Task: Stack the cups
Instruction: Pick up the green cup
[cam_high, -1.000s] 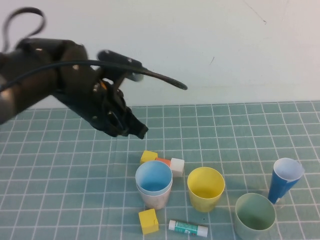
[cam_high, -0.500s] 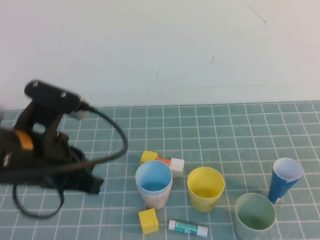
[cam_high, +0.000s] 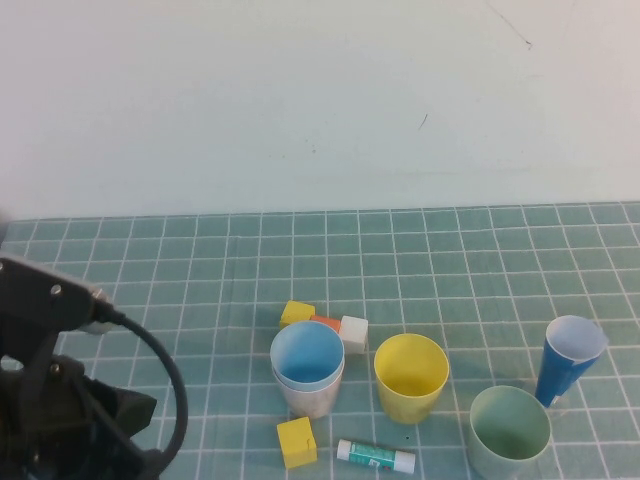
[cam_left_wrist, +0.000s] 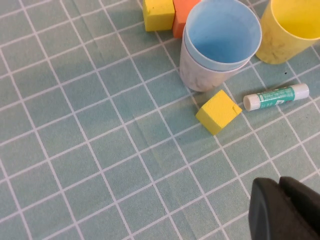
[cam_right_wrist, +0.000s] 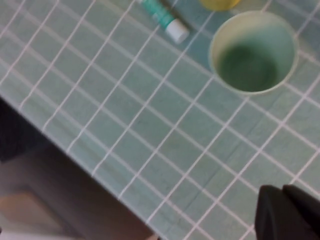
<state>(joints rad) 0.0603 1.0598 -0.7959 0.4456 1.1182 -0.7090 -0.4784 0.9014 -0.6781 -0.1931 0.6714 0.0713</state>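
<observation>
Left pincer (cam_left_wrist: 287, 210) closed, empty, high above table's near-left; right pincer (cam_right_wrist: 290, 210) closed, empty, near green cup (cam_high: 511, 431); blue cup (cam_high: 308, 355) nested in pink cup (cam_high: 312, 397), yellow cup (cam_high: 411, 376) beside: lift green vertically, seat centred.

Light blue cup (cam_high: 307, 353) sat nested upright in pink cup (cam_high: 310, 398). Yellow cup (cam_high: 411, 377) stood just beside it; pale green cup (cam_high: 510, 431) upright, near yellow one.
</observation>
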